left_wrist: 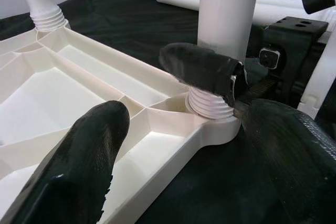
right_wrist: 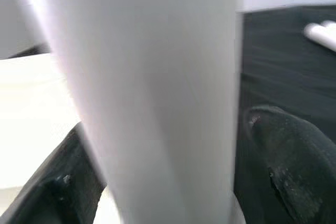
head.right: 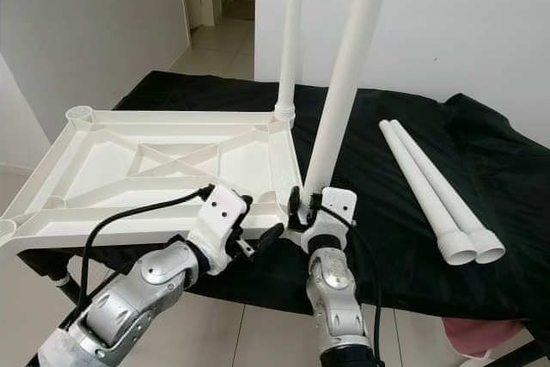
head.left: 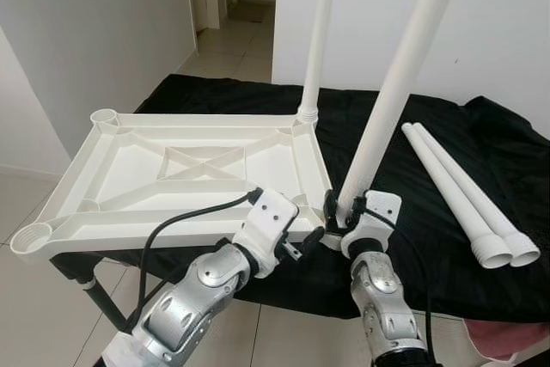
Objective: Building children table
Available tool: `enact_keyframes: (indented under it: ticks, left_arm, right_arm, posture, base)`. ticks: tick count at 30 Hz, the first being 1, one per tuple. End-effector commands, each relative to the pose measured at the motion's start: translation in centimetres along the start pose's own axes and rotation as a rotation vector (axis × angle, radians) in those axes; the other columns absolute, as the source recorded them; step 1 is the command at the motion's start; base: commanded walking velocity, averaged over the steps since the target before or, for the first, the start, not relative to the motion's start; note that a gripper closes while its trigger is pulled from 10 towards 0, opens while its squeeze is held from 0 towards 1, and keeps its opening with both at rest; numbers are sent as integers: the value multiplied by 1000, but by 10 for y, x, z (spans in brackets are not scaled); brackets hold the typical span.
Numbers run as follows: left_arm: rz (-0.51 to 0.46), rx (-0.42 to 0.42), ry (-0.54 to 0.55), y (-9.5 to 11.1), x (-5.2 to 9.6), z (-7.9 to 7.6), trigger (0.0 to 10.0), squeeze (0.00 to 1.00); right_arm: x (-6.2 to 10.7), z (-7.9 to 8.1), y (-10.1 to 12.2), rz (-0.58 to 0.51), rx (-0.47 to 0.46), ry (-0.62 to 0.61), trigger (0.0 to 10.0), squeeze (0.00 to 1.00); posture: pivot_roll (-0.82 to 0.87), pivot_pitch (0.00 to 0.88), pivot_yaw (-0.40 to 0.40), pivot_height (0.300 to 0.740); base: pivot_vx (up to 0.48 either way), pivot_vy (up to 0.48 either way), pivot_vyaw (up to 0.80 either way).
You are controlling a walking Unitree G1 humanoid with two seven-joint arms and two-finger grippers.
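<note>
Clamping the second leg (head.left: 391, 92) low down, just above its ribbed end, the right pincer (head.left: 344, 210) had its two black fingers closed on either side of the white tube, as the right wrist view showed with the tube running between them. That ribbed end sat in the corner socket (left_wrist: 212, 116) of the upturned white tabletop (head.left: 172, 174), at the corner nearest the robot on its right side, but the leg leaned away from upright and several rings were exposed above the socket rim, so I judged it not fully seated. The left pincer (head.left: 305, 242) stood spread wide beside the same corner, one finger (left_wrist: 199, 69) clear of the leg and the other (left_wrist: 84, 156) over the tabletop's near rim, gripping nothing.

To finish this step well, the right pincer should bring the leg upright before pressing or turning, since a tilted push would likely jam the ribs or lever the tray. The left pincer would do best pressing on the rim to hold the tabletop still.

One leg (head.left: 318, 36) stood upright in the far right corner socket. The two left corner sockets (head.left: 103, 115) were open. The tabletop rested on a counter draped in black cloth (head.left: 412, 238), overhanging its left edge, with two spare legs (head.left: 460, 191) lying side by side, touching, toward the right edge.
</note>
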State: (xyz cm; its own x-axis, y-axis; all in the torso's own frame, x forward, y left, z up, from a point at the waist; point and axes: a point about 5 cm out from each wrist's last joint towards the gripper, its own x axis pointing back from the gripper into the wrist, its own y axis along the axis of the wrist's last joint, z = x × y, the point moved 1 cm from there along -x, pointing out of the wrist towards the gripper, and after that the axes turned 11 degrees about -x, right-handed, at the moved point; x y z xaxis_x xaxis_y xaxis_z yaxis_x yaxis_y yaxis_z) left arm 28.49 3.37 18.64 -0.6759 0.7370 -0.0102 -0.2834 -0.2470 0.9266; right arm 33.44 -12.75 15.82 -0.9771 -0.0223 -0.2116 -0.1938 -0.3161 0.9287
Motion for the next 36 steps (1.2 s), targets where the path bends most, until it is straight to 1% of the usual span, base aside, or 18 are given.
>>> enact_keyframes:
  ticks: [1,2,3,4,5,6,9,13,14,18,19,20,21,23,28,34,35,36]
  left_arm:
    - [-31,-19,-158,2,-2,-13,10000,0]
    - [-31,-18,-164,1,-2,-15,10000,0]
    - [-31,-17,-169,1,-3,-16,10000,0]
    - [-31,-17,-169,1,-3,-16,10000,0]
    - [-28,-15,-177,0,-2,-18,10000,0]
    - [-28,-15,-177,0,-2,-18,10000,0]
    - [-6,-12,-188,-4,-2,-20,10000,0]
    - [12,-8,-187,-7,-3,-19,10000,0]
    - [16,-7,-191,-9,-3,-20,10000,0]
    - [16,-6,-201,-10,-3,-22,10000,0]
    - [16,-8,-205,-10,-2,-23,10000,0]
    - [16,-8,-205,-10,-2,-23,10000,0]
    - [16,-4,-211,-10,-2,-24,10000,0]
    - [17,-4,-215,-11,-2,-25,10000,0]
    - [23,-4,-225,-13,0,-27,10000,0]
    - [25,-8,-225,-14,1,-27,10000,0]
    - [26,-7,-225,-15,1,-27,10000,0]
    - [26,-7,-225,-15,1,-27,10000,0]
  right_arm:
    - [-3,-1,1,12,4,87,10000,220]
    - [-5,-4,3,17,13,136,10000,0]
    - [-6,-6,4,19,17,166,10000,0]
    - [-6,-6,4,19,17,166,10000,0]
    - [-7,-8,6,20,33,213,10000,0]
    - [-7,-8,6,20,33,213,10000,0]
    - [-8,-10,4,75,80,355,10000,0]
    - [-10,-13,1,103,84,401,10000,0]
    - [-12,-16,0,116,101,420,10000,0]
    - [-16,-20,-1,139,119,446,10000,0]
    - [-17,-22,-1,146,131,455,6627,0]
    - [-17,-22,-1,146,131,455,6627,0]
    - [-18,-25,-3,156,136,461,78,0]
    - [-19,-28,-4,166,135,462,0,0]
    - [-19,-34,-8,189,118,455,0,0]
    - [-19,-38,-12,195,92,425,0,0]
    - [-17,-36,-12,194,65,428,10000,0]
    - [-17,-36,-12,194,65,428,10000,0]
  posture:
    - [-2,57,1,740]
    - [-1,55,2,740]
    - [-1,55,2,740]
    - [-1,55,2,740]
    - [-1,52,1,740]
    - [-1,52,1,740]
    - [0,48,3,740]
    - [1,45,5,740]
    - [2,39,6,740]
    - [4,29,8,740]
    - [4,29,8,740]
    - [4,29,8,740]
    - [7,23,8,740]
    - [10,18,6,740]
    - [13,11,2,740]
    - [16,5,2,740]
    - [16,5,3,740]
    - [16,5,3,740]
  base:
    - [0,0,0]
    - [0,0,0]
    - [0,0,0]
    - [0,0,0]
    - [0,0,0]
    - [0,0,0]
    - [0,0,0]
    - [0,0,0]
    - [0,0,0]
    - [0,0,0]
    - [0,0,0]
    - [0,0,0]
    - [0,0,0]
    - [0,0,0]
    - [0,0,0]
    - [0,0,0]
    - [0,0,0]
    - [0,0,0]
